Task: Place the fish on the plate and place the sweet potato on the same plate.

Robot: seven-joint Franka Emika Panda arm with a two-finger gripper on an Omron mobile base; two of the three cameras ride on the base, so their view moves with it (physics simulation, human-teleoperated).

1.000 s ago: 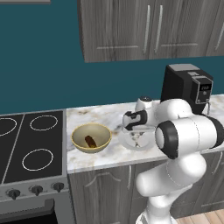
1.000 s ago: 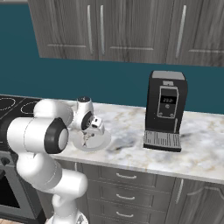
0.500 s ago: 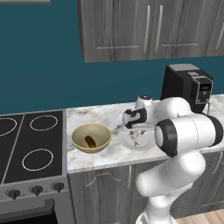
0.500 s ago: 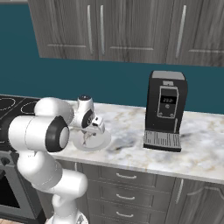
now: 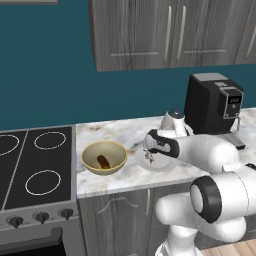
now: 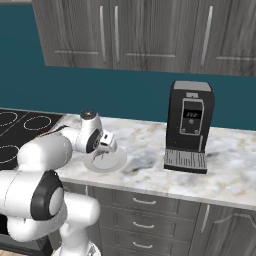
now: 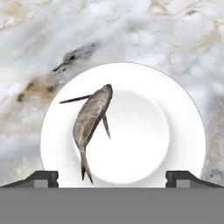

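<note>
White plate point(image 7: 183, 131) on marbled bench point(image 7: 144, 30) held fish point(image 7: 91, 118); first step judged done. Tool point(image 7: 112, 177) hovered above, jaws wide, empty. Next: reach left to sweet potato point(image 5: 104, 161) in bowl point(image 5: 87, 161).

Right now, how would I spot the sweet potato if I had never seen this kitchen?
Start at the black stove, then look just right of it on the marble counter. A deep tan bowl stands there, and the sweet potato lies inside it. It is a small dark reddish-brown lump, unlike the pale fish lying on the white plate nearby.
</note>
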